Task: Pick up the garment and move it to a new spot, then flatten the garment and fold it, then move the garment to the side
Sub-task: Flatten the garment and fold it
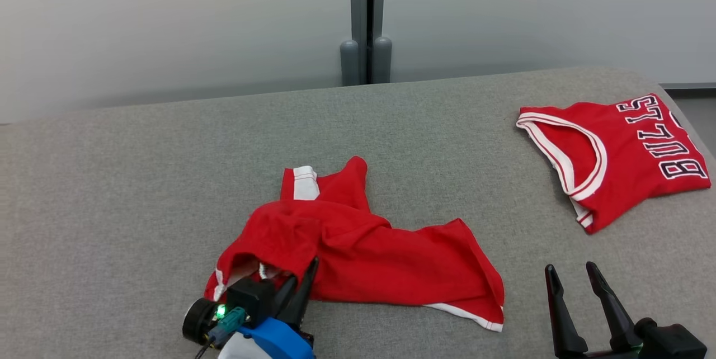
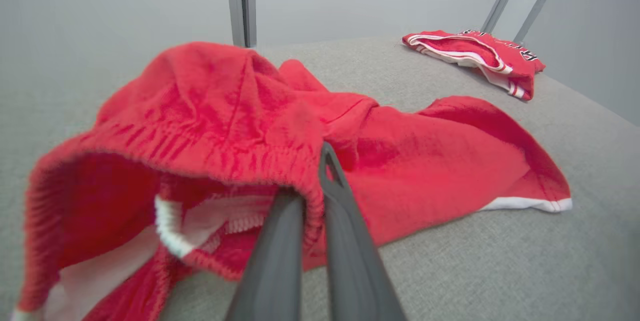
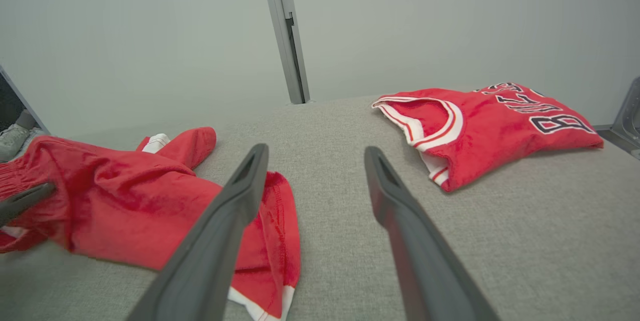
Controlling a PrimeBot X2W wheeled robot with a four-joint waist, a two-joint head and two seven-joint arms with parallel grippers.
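Two red garments lie on the grey fabric-covered tabletop [image 1: 140, 180], and two claws are in view, each with two long dark fingers. The first garment is a pair of crumpled red shorts [image 1: 363, 253] with white trim; the second is a folded red jersey [image 1: 621, 157] with white-edged openings and dark block lettering.

The left claw [image 1: 302, 278] is closed tight on the gathered elastic waistband of the shorts; in the left wrist view the waistband is pinched between the two fingers of this claw [image 2: 310, 181], one finger inside the open waist and one outside it; the rest of the shorts [image 2: 400, 161] spreads away beyond the fingertips and off to the right of them, one white-hemmed leg lying flat on the tabletop; the jersey [image 2: 475, 53] sits well beyond, far up and to the right.

The right claw [image 1: 571, 269] stands wide open and holds nothing; it is over bare tabletop; in its own wrist view the gap between this claw's fingers [image 3: 315, 151] frames grey fabric and the end of one leg of the shorts; the shorts [image 3: 125, 196] lie to the left of it, their hem just beside its left finger; the jersey [image 3: 500, 126] lies ahead and to the right, apart from the fingers; the two garments are well apart from each other.
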